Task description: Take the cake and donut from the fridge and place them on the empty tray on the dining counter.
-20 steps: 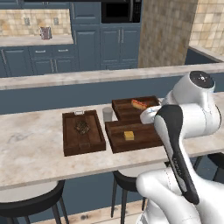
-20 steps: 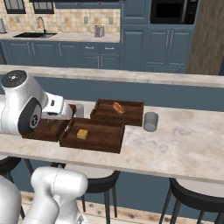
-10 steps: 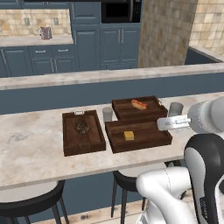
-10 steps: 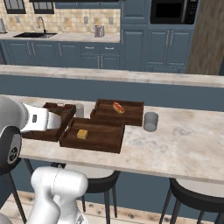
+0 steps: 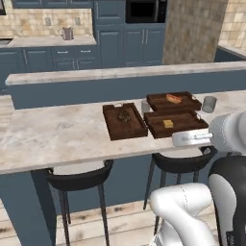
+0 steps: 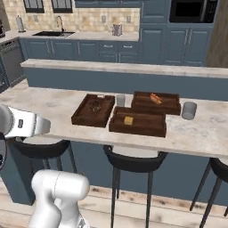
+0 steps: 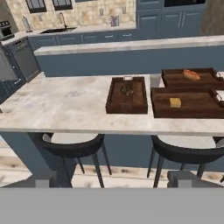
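The cake (image 5: 167,123) (image 6: 128,120) (image 7: 175,102), a small pale yellow block, lies in the dark brown tray (image 5: 178,131) (image 6: 139,129) (image 7: 183,115) on the dining counter (image 5: 57,134) (image 6: 49,100) (image 7: 57,100). My gripper (image 7: 114,179) hangs back from the counter's near edge, above the stools. It is open, its fingertips (image 7: 45,179) wide apart with nothing between them. The donut and the fridge are out of view.
Left of the cake's tray a second tray (image 5: 115,129) (image 6: 82,116) (image 7: 114,107) holds a dark crumbly item. Behind it a third (image 5: 185,104) (image 6: 167,107) (image 7: 205,81) holds a sausage bun. Grey cups (image 5: 209,104) (image 6: 120,99) stand nearby. Black stools (image 5: 79,175) (image 6: 133,160) (image 7: 72,146) line the front.
The arm has pulled back from over the cake's tray toward the counter's near side. Both base views have drawn back, so the trays look farther off. The cake stays in its tray.
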You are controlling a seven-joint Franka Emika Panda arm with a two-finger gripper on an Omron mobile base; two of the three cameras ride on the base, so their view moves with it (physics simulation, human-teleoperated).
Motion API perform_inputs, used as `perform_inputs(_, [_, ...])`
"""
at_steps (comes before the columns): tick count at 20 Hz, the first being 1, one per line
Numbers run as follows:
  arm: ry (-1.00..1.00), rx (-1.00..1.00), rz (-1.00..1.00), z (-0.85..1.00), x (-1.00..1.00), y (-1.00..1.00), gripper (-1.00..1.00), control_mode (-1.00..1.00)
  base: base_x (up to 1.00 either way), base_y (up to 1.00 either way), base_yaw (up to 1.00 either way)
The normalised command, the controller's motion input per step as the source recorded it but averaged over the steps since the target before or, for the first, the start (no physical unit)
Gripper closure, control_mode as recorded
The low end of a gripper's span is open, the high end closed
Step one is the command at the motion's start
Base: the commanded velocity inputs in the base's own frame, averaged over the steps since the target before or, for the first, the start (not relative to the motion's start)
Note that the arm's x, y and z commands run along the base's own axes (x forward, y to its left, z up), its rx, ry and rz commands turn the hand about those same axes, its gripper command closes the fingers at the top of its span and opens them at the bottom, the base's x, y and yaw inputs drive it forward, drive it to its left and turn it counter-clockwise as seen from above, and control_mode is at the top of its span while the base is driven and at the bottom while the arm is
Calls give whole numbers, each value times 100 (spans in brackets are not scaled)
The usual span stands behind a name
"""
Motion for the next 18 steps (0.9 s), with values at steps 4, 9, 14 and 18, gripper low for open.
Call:
perform_inputs(4, [0, 0, 0, 0, 0, 0, -100, 100, -89, 100, 4])
perform_inputs(9, [0, 0, 0, 0, 0, 0, -100, 100, -38, 100, 24])
perform_inputs(14, [0, 0, 0, 0, 0, 0, -100, 100, -30, 93, 72])
perform_inputs(18, [0, 0, 0, 0, 0, 0, -100, 100, -22, 78, 79])
